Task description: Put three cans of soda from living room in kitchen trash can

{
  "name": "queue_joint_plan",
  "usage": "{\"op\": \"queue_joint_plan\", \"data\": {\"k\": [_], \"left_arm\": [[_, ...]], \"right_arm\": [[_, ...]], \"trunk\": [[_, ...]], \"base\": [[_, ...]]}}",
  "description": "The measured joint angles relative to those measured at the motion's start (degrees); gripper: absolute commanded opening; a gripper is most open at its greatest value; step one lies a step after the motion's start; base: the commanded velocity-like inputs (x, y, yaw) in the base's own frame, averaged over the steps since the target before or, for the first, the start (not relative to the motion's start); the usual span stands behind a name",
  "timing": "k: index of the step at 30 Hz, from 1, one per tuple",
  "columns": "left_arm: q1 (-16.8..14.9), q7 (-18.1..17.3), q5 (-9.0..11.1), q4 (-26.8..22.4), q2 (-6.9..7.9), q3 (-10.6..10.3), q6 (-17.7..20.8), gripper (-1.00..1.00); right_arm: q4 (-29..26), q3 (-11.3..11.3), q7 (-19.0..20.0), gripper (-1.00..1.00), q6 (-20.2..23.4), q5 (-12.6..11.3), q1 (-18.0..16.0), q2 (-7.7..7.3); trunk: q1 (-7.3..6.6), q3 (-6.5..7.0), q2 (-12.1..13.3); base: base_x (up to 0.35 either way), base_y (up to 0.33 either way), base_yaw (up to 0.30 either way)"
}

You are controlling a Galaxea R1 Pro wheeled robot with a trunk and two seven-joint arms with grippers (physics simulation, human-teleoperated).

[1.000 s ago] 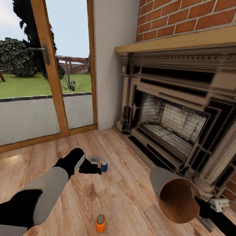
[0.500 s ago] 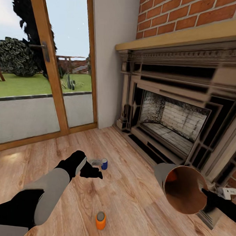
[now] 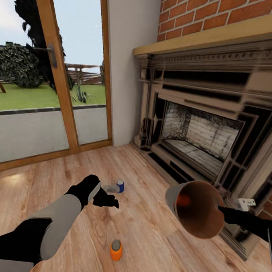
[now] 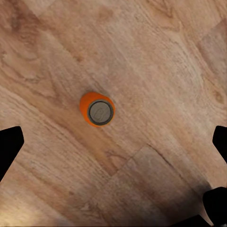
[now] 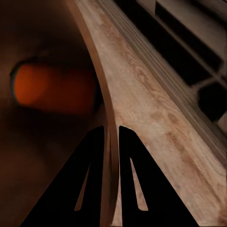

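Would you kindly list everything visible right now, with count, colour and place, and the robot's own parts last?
Orange cans: two; one upright on the floor, one inside the bin.
Blue can: one, dark blue with silvery top, upright on the floor beyond the left gripper.
Bin: one, grey outside, brown inside, tipped, rim pinched by the right gripper.
Fireplace: one, dark, under red brick and a tan mantel.
Glass door: wood-framed, garden behind.
Floor: light wood planks.
Left gripper: black, open, well above the floor, with the upright orange can below.
Right gripper: black, shut on the bin's rim.
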Motion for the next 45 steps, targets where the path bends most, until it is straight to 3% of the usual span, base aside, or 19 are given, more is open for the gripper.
{"op": "queue_joint_plan", "data": {"k": [6, 9, 13, 17, 23, 32, 41, 45], "left_arm": [[0.00, -0.02, -0.02, 0.89, -0.10, -0.02, 0.03, 1.00], [0.01, -0.06, -0.02, 1.00, -0.16, -0.03, 0.03, 1.00], [0.00, -0.14, -0.02, 1.00, -0.23, -0.03, 0.01, 1.00], [0.00, -0.16, -0.03, 0.99, -0.26, -0.03, -0.11, 1.00], [-0.01, 0.00, -0.03, 0.97, -0.27, -0.03, -1.83, 1.00], [0.00, 0.01, -0.03, 0.95, -0.27, -0.03, -2.43, 1.00], [-0.04, -0.54, 0.20, 0.74, -0.27, 0.03, -5.30, 1.00], [-0.05, -0.54, 0.20, 0.74, -0.27, 0.03, -6.12, 1.00]], "right_arm": [[-2.18, 1.71, -0.12, -1.00, 5.07, 0.34, -0.58, -0.89], [-4.47, 2.00, 0.02, -1.00, 10.88, 0.00, -0.76, -1.45], [-5.37, 4.69, -0.05, -1.00, 13.88, 0.84, -1.81, -5.69], [-5.55, 5.79, 0.13, -1.00, 16.19, -0.14, -3.29, -7.78], [-5.57, 6.04, 0.09, -1.00, 17.54, 0.43, -3.78, -9.26], [-5.54, 6.16, 0.17, -1.00, 18.40, 0.13, -3.84, -9.57], [-6.06, 9.05, 0.46, -1.00, 17.04, 6.91, -6.54, -12.49], [-6.05, 9.52, 0.53, -1.00, 17.06, 9.28, -6.64, -12.60]], "trunk": [[1.32, -1.07, -2.41], [1.97, -1.61, -3.61], [2.85, -2.33, -5.21], [2.96, -3.21, -5.27], [3.12, -4.54, -5.35], [3.35, -6.54, -5.47], [3.36, -6.54, -5.49], [3.36, -6.55, -5.49]], "base": [[0.000, 0.000, 0.000], [0.000, 0.000, 0.000], [0.000, 0.000, 0.000], [0.000, 0.000, 0.000], [0.000, 0.000, 0.000], [0.000, 0.000, 0.000], [0.000, 0.000, 0.000], [0.000, 0.000, 0.000]]}}
